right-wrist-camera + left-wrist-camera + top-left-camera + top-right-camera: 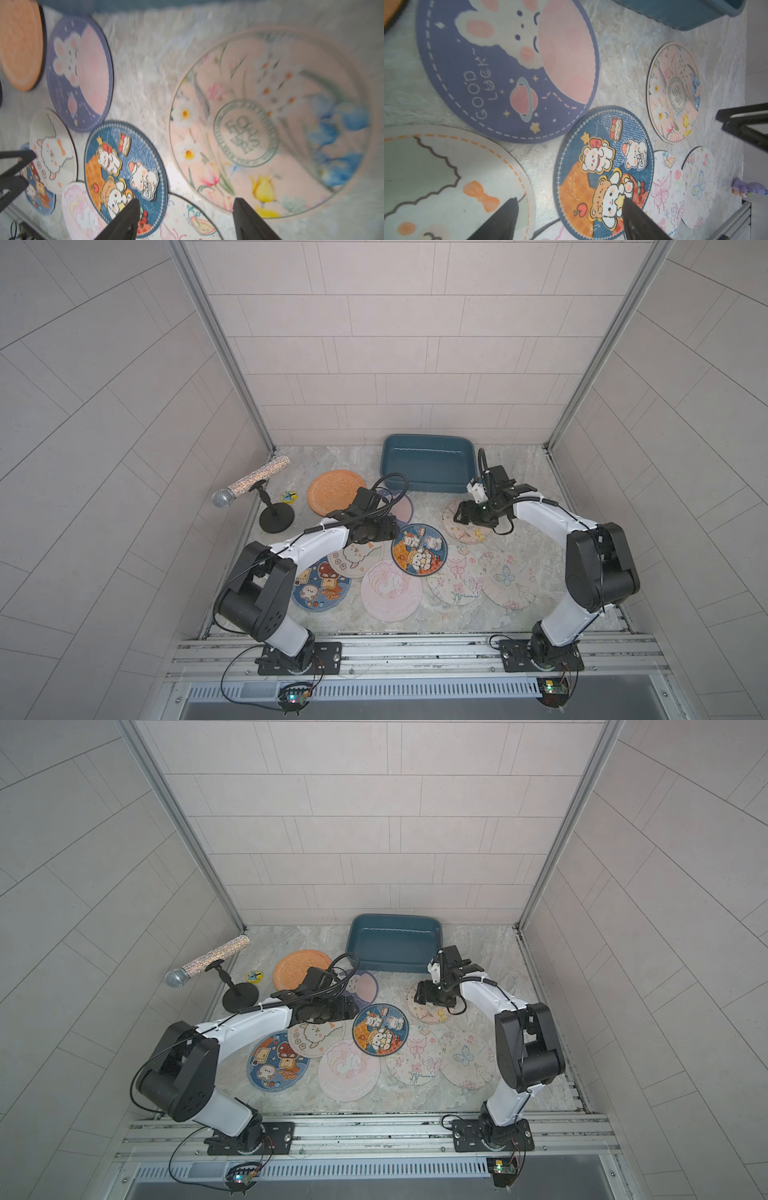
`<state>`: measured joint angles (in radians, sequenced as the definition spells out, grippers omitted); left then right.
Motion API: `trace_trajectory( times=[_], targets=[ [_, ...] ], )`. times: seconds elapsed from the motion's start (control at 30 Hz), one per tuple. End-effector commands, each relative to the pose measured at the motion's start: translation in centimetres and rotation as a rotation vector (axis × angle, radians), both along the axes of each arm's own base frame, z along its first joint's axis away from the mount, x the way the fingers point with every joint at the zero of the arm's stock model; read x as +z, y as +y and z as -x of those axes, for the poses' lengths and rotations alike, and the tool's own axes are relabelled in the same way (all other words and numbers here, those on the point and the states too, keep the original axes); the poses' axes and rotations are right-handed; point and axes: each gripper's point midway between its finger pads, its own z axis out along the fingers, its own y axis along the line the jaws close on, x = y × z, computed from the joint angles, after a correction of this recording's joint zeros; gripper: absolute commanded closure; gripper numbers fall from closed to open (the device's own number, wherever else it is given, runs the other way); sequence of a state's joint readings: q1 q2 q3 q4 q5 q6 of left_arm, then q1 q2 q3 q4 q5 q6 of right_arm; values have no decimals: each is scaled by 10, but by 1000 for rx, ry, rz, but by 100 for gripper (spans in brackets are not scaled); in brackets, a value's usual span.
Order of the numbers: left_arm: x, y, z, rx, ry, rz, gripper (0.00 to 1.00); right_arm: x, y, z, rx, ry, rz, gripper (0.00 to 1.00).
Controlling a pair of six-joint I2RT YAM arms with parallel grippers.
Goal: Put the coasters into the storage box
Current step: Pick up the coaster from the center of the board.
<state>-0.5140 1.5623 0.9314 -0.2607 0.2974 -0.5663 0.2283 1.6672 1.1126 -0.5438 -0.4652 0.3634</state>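
The teal storage box (428, 485) stands empty at the back of the table. Several coasters lie flat in front of it: orange (334, 491), purple rabbit (500, 68), blue bears (419, 549), cream sheep (355, 560), pink unicorn (390, 591), two butterfly discs (455, 578) and a pink floral one (270, 124). My left gripper (569, 200) hovers open over the gap between the sheep and bears coasters, holding nothing. My right gripper (186, 200) hovers open at the near edge of the floral coaster, also holding nothing.
A glittery microphone (249, 485) on a black round stand base (276, 520) and a small yellow badge (288, 497) sit at the left. Tiled walls close in the table on three sides. The arm bases stand on the front rail (415, 651).
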Motion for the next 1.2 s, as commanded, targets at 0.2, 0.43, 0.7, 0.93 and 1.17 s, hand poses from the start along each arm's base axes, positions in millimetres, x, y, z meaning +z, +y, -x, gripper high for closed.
trace_trajectory(
  times=[0.2, 0.43, 0.7, 0.93, 1.17],
  targets=[
    [-28, -15, 21, -51, 151, -36, 27, -5, 37, 40, 101, 42, -101, 29],
    [-37, -23, 20, -64, 182, -34, 32, -15, 53, 46, 122, 76, -124, 31],
    [-48, -24, 21, -65, 202, -39, 35, -27, 58, 51, 127, 106, -124, 32],
    [-55, -25, 23, -64, 222, -40, 37, -40, 56, 57, 121, 133, -106, 33],
    [-64, -27, 25, -70, 248, -46, 39, -52, 60, 61, 118, 152, -106, 34]
  ],
)
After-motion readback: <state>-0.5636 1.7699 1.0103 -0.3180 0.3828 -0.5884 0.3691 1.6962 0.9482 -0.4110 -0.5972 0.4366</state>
